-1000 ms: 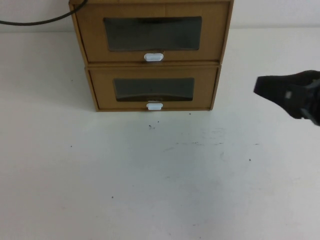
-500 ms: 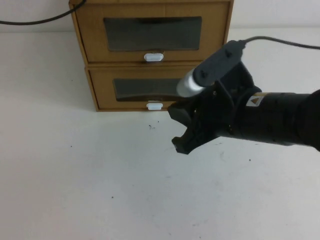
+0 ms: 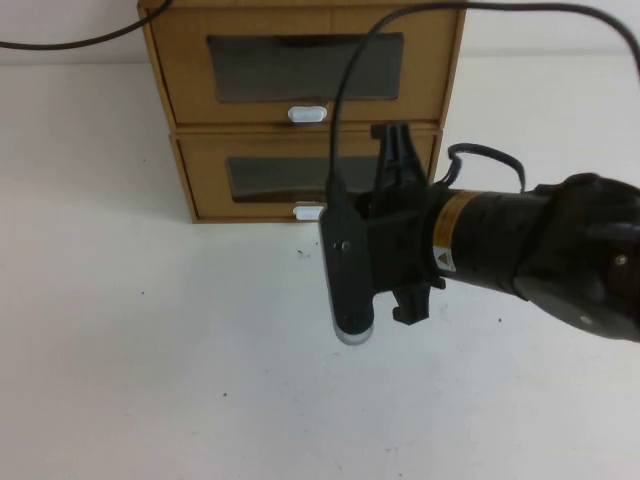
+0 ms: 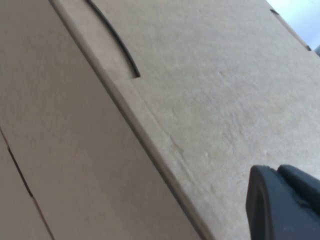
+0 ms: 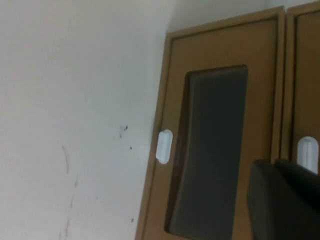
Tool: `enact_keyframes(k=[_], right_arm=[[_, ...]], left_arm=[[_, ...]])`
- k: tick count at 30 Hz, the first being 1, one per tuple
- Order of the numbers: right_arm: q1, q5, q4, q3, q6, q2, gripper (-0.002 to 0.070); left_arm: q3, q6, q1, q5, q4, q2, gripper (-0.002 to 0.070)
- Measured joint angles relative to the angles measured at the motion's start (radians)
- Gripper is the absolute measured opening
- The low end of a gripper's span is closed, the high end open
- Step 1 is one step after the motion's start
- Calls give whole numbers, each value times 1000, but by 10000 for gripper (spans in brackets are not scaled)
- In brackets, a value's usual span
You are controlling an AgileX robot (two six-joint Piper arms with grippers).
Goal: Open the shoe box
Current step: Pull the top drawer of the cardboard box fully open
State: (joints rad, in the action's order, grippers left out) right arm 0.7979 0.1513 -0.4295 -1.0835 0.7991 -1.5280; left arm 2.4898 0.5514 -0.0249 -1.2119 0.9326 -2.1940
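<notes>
Shoe box (image 3: 205,190), the lower of two stacked at the table's (image 3: 150,350) far centre, is shut. Right gripper (image 3: 393,140), closed and empty, points at its front, right of the white handle (image 3: 308,211). Left gripper (image 4: 282,205) is close against cardboard; whether it is open or closed cannot be told.

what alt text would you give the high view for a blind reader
The right gripper, shut, hangs before the lower shoe box of two stacked brown ones on a white table, right of its white handle; both drawers are closed. The left gripper is outside this view, close against cardboard.
</notes>
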Motion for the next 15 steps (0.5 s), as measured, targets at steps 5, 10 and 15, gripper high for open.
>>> enact_keyframes(k=[5, 10, 15], right_arm=[[2, 88, -215, -49, -14, -47, -20], [4, 232, -600, -148, -302, -63, -21], [20, 312, -1105, -199, -835, -63, -21]], left_arm=[[0, 0, 0, 0, 6, 0, -6], [0, 0, 0, 0, 15, 0, -6], [0, 0, 0, 0, 18, 0, -6]])
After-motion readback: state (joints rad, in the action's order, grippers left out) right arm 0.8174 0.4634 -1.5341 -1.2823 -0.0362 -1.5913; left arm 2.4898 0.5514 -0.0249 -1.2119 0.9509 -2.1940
